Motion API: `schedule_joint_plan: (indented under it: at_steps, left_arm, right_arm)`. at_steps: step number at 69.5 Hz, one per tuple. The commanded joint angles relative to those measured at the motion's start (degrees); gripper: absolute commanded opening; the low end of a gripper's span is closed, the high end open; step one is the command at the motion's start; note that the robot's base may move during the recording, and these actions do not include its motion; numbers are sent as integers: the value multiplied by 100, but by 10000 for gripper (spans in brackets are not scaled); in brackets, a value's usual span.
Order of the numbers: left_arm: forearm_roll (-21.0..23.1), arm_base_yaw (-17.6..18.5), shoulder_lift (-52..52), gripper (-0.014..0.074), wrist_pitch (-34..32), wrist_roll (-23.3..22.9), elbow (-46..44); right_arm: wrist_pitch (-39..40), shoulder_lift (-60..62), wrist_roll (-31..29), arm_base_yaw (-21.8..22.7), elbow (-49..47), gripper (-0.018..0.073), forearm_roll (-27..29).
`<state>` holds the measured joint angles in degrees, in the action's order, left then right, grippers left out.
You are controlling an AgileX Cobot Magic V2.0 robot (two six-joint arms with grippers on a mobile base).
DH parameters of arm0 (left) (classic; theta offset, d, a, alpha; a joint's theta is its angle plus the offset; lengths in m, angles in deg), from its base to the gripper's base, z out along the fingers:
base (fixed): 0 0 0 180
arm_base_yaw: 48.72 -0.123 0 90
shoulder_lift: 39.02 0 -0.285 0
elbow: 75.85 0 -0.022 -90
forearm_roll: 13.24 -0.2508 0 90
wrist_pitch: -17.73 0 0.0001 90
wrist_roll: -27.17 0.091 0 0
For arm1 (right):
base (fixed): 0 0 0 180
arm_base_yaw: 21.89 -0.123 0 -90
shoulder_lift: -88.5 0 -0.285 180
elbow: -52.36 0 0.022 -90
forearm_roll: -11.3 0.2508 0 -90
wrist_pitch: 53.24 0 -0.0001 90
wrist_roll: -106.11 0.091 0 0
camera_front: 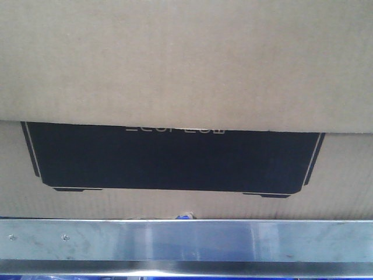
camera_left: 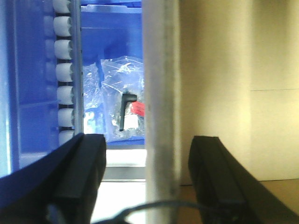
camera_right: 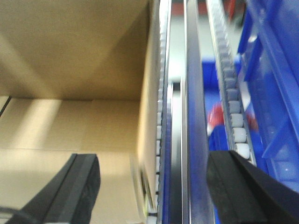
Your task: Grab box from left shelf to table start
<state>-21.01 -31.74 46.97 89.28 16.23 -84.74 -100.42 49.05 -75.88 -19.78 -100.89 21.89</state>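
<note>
Left gripper (camera_left: 148,142) and right gripper (camera_right: 154,158), spread wide, flank the stiff, bulky cardboard box (camera_front: 186,64) on the left shelf (camera_front: 186,239), likely needing a two-sided squeeze.

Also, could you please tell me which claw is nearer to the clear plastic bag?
Left. The left claw faces the bag, which lies left of the box. The right claw is at the box's opposite side, with no bag in its view.

left shelf (camera_front: 186,244) | silver front rail | box (camera_front: 186,64) resting on it
</note>
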Motion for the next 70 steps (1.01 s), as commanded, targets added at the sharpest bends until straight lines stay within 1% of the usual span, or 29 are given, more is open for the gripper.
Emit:
schedule_joint_plan:
  at_steps: [1,13,19,26,38,48,53,57,59,60,61,62,67,70]
  left_arm:
    - [-108,-4,-160,306,-111,-35,-202]
    - [-108,-4,-160,306,-111,-35,-202]
    - [-108,-4,-156,306,-111,-35,-202]
    - [-108,-4,-156,306,-111,-35,-202]
    - [-108,-4,-36,305,-111,-35,-202]
    - [-108,-4,78,300,-97,-35,-202]
    - [-108,-4,113,250,-97,-35,-202]
    - [-108,-4,140,178,-97,-35,-202]
    - [-108,-4,140,132,-97,-35,-202]
    - [-97,-4,154,80,-97,-46,-202]
    - [-96,-4,163,67,-97,-48,-202]
    - [-96,-4,163,26,-97,-58,-202]
    - [-96,-4,176,-111,-60,-58,-202]
    - [-96,-4,176,-89,-33,-58,-202]
  right_arm:
    - [-129,-806,-59,21,-829,568,10]
    - [-953,-2071,-59,21,-1937,568,-7]
    - [-1130,-2669,-59,21,-2351,568,-206]
    - [-1126,-3165,-59,21,-2599,568,-301]
    - [-1050,-3907,-59,21,-2653,568,-295]
    - [-910,-4278,-239,16,-2653,528,-256]
    - [-811,-4371,-359,-23,-2653,491,-199]
    - [-724,-4403,-359,-78,-2653,454,-199]
    - [-688,-4421,-359,-111,-2653,428,-199]
    - [-670,-4439,-365,-135,-2653,411,-199]
    - [-664,-4440,-365,-148,-2653,400,-199]
    - [-657,-4469,-365,-158,-2653,389,-199]
    - [-675,-4571,-365,-206,-2647,330,-199]
    - [-719,-4655,-370,-228,-2642,286,-199]
